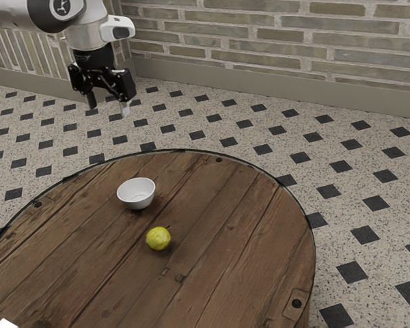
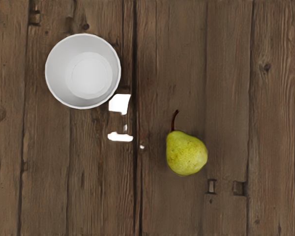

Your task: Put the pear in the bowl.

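**Exterior view and wrist view: pear (image 1: 158,238) on the bench (image 1: 212,263), outside the bowl (image 1: 136,193), under an open hand (image 1: 108,104)**

The hand is raised well clear of the bowl; its two fingers stand wide apart, with nothing between them. The pear lies on its side near the bowl, not touching it, its stem (image 2: 174,121) directed past the bowl rather than at it.

Handling (judged): the fruit should be light to moderate in weight, fairly firm and smooth, liable to bruise if squeezed hard and to roll if nudged. The best hold is probably across the full, rounded body, low on both flanks and square to the stem's line; the thin stem would bear little, and the tapering neck might let the fingers slip.

Comparison of views: the exterior view gives the finger spread, the hand's height over the bowl and the bowl's outer wall. The wrist view resolves the tapered outline, the curved stem and the bowl's bare inner floor, with white patches (image 2: 119,103) beside the bowl, whose nature cannot be told.
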`<state>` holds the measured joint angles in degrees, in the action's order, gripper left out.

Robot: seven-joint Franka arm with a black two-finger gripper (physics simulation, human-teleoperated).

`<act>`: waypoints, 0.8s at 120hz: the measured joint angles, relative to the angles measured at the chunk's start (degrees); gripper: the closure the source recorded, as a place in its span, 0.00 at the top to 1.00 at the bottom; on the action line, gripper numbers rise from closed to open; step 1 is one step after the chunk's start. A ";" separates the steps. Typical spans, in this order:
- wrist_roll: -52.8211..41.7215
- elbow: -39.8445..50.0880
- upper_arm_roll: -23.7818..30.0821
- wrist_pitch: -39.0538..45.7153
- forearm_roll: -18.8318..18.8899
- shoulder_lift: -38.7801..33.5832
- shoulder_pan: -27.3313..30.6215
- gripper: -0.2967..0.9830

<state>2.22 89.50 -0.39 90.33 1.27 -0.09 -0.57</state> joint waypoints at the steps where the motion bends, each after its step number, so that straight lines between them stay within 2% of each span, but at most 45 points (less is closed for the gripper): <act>1: 0.03 0.00 0.01 0.01 -0.01 0.00 0.00 0.77; 24: 0.60 0.86 0.93 0.60 0.03 -0.54 0.87 0.77; 47: 1.30 22.06 2.23 10.42 -0.47 -6.52 -0.11 0.77; 57: 1.69 29.27 2.44 15.84 -0.59 -6.83 -0.47 0.77; 78: 3.98 35.82 2.57 26.23 -1.59 -4.23 -0.08 0.77; 96: 12.39 39.74 3.85 32.39 -4.02 -3.13 0.49 0.77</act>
<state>14.61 129.24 3.46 122.72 -2.75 -3.22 -0.08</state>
